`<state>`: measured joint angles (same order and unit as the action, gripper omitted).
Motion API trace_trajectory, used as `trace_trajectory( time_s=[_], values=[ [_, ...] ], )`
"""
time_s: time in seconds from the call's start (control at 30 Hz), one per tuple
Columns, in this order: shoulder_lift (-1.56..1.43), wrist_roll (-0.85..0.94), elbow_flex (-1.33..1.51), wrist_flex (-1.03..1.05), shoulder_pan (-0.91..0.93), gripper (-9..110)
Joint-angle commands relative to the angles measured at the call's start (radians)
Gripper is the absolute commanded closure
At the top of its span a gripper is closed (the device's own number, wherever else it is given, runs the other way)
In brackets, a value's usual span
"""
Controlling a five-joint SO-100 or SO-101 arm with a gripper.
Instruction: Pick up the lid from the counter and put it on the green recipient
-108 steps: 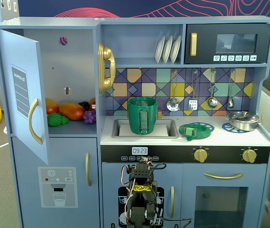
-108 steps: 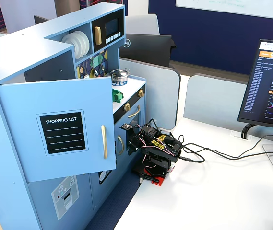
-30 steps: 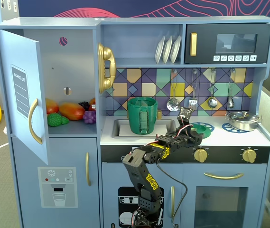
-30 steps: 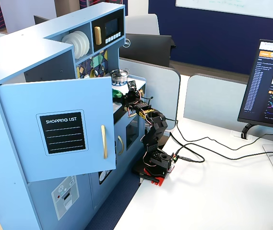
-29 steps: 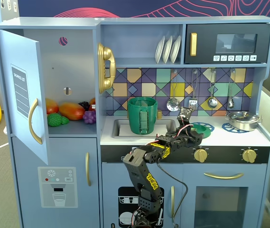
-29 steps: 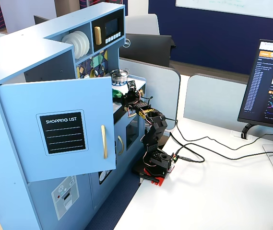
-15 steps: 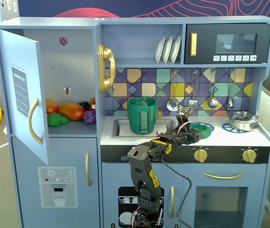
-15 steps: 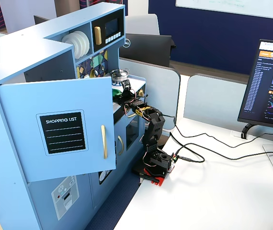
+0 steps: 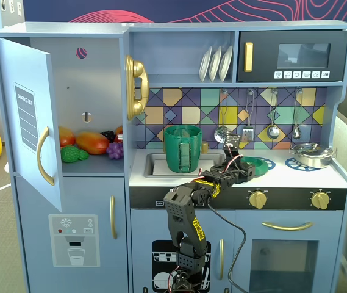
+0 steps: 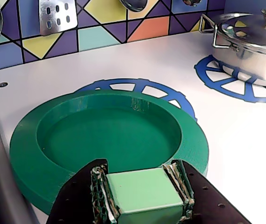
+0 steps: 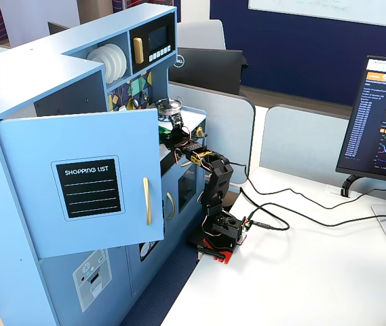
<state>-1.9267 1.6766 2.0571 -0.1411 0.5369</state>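
Note:
The lid (image 10: 114, 140) is a dark green disc with a sunken middle. It lies on the white counter over a blue burner ring (image 10: 170, 91). In a fixed view the lid (image 9: 261, 163) sits right of the sink. My gripper (image 10: 144, 196) is shut on a light green block-shaped piece at the lid's near rim, apparently its handle. Black fingers (image 10: 76, 200) press it from both sides. In that fixed view the gripper (image 9: 241, 167) is at the lid's left edge. The green recipient (image 9: 183, 148) stands upright in the sink, left of the gripper, with its strap handle facing the camera.
A silver metal pan (image 10: 249, 42) sits on the right burner ring (image 9: 312, 154). Utensils (image 9: 249, 119) hang on the tiled back wall. The fridge door (image 9: 30, 116) at left stands open, with toy fruit inside. My arm's base (image 11: 216, 227) stands on a desk in front of the kitchen.

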Motion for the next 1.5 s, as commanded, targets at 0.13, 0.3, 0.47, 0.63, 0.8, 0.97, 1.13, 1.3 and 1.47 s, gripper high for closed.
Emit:
trace_trajectory(
  time_s=[0.13,0.3,0.47,0.63,0.8,0.97,1.13,1.3,1.47],
  values=[
    [-0.213,-0.035,-0.204,0.190,-0.032,101],
    [-0.235,-0.041,-0.365,0.336,-0.084,101],
    [-0.235,-0.041,-0.517,0.457,-0.163,101],
    [-0.213,-0.032,-0.606,0.495,-0.222,101],
    [-0.198,-0.032,-0.663,0.569,-0.308,101],
    [-0.173,-0.020,-0.690,0.592,-0.393,101],
    [-0.161,0.009,-0.693,0.618,-0.453,101],
    [-0.140,0.026,-0.693,0.623,-0.482,101],
    [-0.101,0.043,-0.706,0.624,-0.499,101]
  ],
)
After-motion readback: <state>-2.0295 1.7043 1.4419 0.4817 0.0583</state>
